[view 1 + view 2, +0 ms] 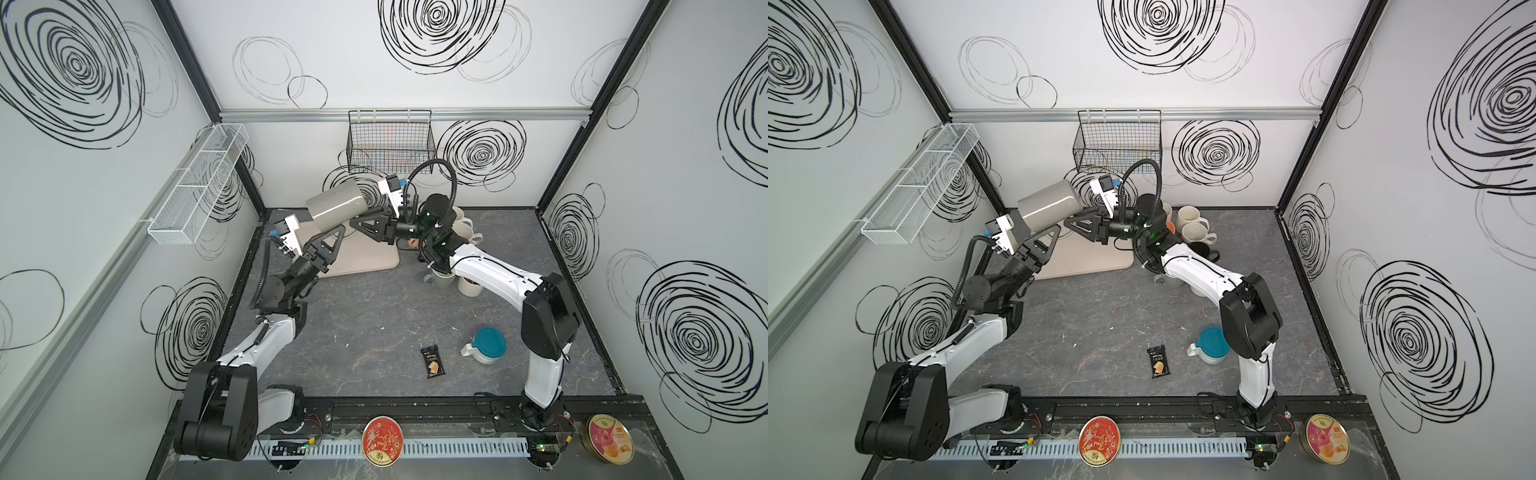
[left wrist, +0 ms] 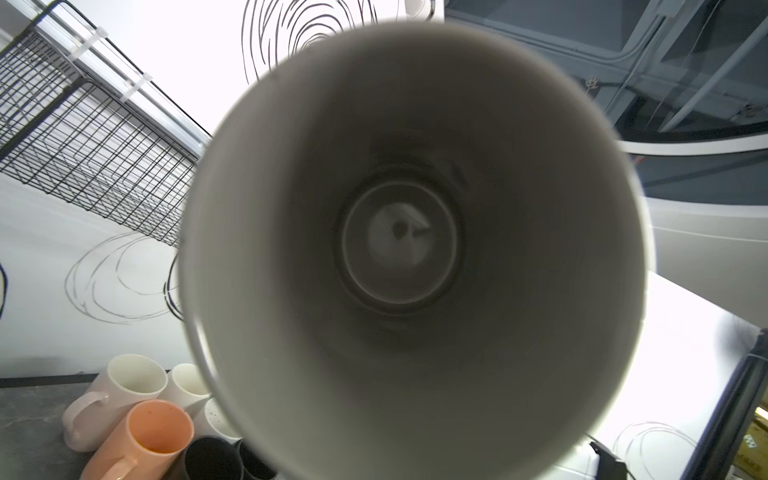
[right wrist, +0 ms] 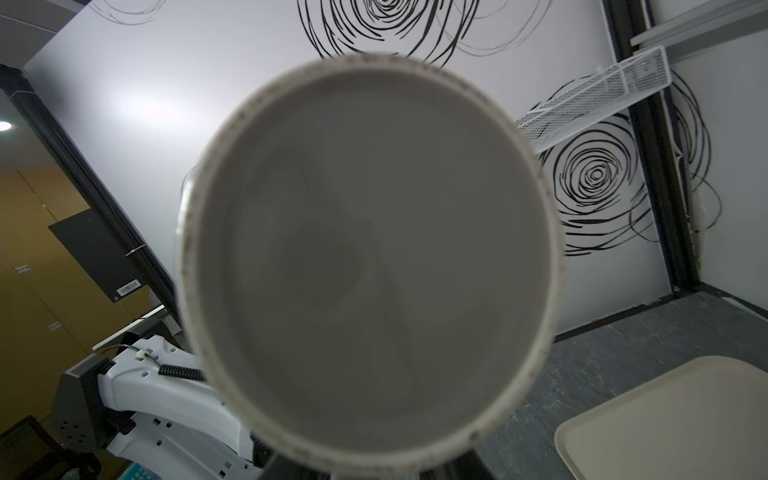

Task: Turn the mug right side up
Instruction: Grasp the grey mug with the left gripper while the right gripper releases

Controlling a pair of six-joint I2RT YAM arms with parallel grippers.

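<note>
Mug (image 1: 336, 206), plain glossy grey, tilts on its side in midair.

Bare tabletop (image 1: 1100, 324) beside crowded mugs (image 1: 1190, 222), seemingly.

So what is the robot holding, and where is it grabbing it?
The grey mug, sideways in the air. The left hand grips near its open end; whether the right hand grips its base is unclear.

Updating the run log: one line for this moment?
grey ceramic mug: aloft, sideways | left gripper: shut on mug | right gripper: at base, grip unclear
</note>
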